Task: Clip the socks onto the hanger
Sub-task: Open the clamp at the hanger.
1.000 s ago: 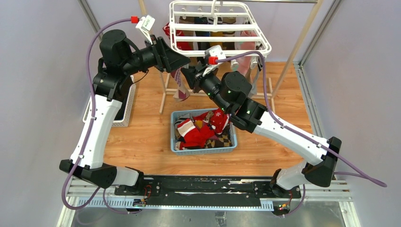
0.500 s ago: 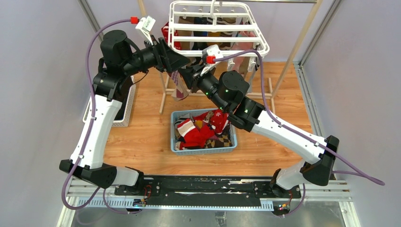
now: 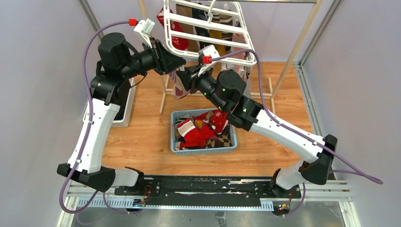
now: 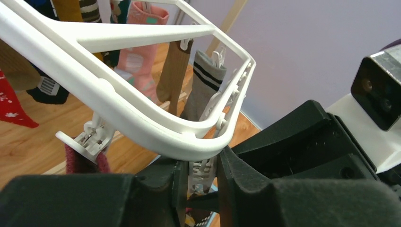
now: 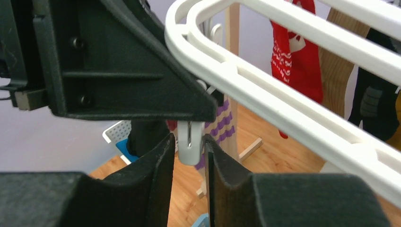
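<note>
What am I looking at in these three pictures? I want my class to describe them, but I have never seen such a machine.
These are two robot arms fixed at the near edge of a wooden table. The overhead picture looks down from above and behind them. The other two come from cameras on the wrists, so each shows its own black fingers at the bottom. On the table stands a blue basket of socks, mostly red. Above hangs a white plastic hanger with hanging socks clipped to it. The left gripper pinches a small white clip under the hanger's edge, and the right gripper is opening around one; I cannot tell whether it is the same clip.
</note>
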Controlling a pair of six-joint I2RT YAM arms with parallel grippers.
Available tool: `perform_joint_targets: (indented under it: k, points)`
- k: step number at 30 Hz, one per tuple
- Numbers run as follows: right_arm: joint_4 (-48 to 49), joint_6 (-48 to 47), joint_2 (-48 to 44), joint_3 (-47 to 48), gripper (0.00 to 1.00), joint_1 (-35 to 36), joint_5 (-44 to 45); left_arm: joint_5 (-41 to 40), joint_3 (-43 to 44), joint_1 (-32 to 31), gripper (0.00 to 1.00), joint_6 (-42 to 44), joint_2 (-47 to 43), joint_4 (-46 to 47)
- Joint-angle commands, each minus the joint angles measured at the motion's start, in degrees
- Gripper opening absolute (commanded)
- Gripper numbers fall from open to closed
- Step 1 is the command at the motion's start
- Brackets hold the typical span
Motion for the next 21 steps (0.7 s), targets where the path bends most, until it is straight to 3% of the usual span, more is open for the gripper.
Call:
perform_joint_targets:
  k: [1, 3, 6, 14, 21]
  points:
    - [-2.16, -0.06, -1.01, 0.83, 0.37, 0.56, -1.68, -2.87, 0.49, -0.33, 0.23, 1.93, -0.87, 0.02]
    - [-2.35, -0.58, -2.40, -0.27, 0.46, 0.56, -1.46, -2.66, 0.69, -0.33, 0.23, 1.57, -0.86, -0.15]
    - [-2.36, -1.13, -5.92, -4.46, 0.50, 0.52, -0.28, -2.13, 0.73, -0.33, 0.23, 0.83, -0.91, -0.28]
    - [-7.18, 1.97, -16.74, -22.00, 0.50, 0.48, 1.55, -0.87, 0.93, -0.32, 0.19, -1.40, -1.29, -1.07]
    - [-14.12, 7.96, -11.98, -28.82, 0.48, 0.48, -2.60, 0.07, 1.32, -0.33, 0.14, -2.93, -1.11, -1.12]
